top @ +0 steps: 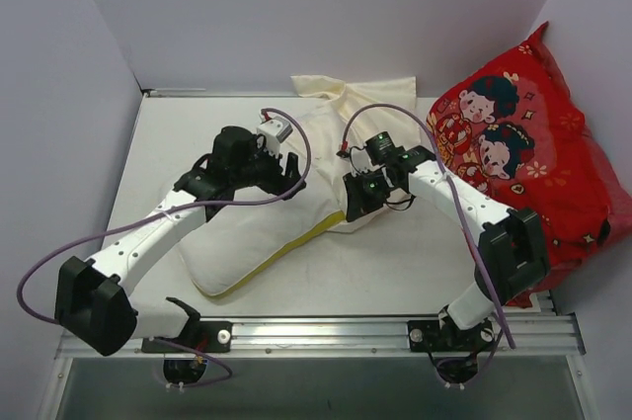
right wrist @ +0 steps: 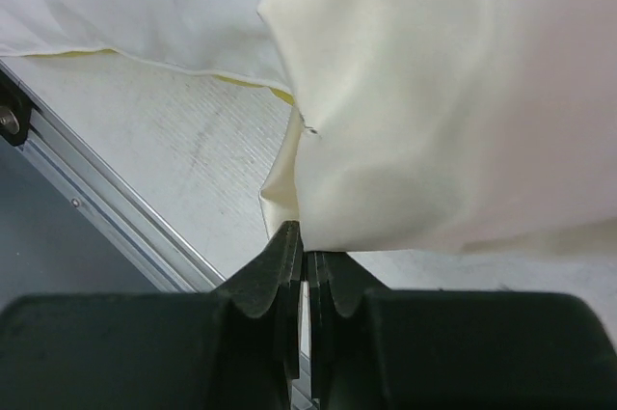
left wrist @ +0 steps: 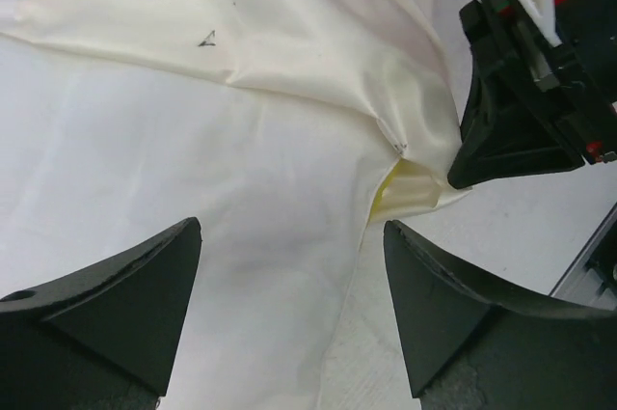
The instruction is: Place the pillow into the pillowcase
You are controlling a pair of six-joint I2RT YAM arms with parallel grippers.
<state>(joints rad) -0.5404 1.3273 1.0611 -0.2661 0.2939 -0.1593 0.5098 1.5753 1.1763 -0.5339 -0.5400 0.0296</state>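
**A:** What was the cloth like?

**B:** The pillowcase (top: 341,128) was cream, smooth and faintly shiny, creased into long soft folds. It lay across the middle of the pale grey table (top: 395,262) and covered the far end of the pillow (top: 232,262). A loose flap was spread toward the back wall.

**A:** And the pillow itself?

**B:** It was whiter, matte and plump, a long rectangle lying at a slant. Its near end stuck out bare toward the left arm's base, and yellow piping (top: 296,239) ran along the exposed edge.

**A:** How did the pincers stand?

**B:** The left gripper (left wrist: 289,304) hung over the fabric with its black, wedge-shaped fingers (left wrist: 116,304) spread wide and nothing between them. The right gripper (right wrist: 304,251) was closed, its thin tips pressed together on the lower hem of the pillowcase. That hem hung just above the table, near the ribbed aluminium rail (right wrist: 125,217).

**A:** Was there anything to read?

**B:** In the left wrist view a tiny dark mark (left wrist: 207,39) sat on the pillowcase, too small to make out. The red cushion (top: 533,163) leaned against the right wall. It was glossy, pointed at its top corner, and printed with two cartoon children among gold flecks. Any lettering on it was too small to tell.
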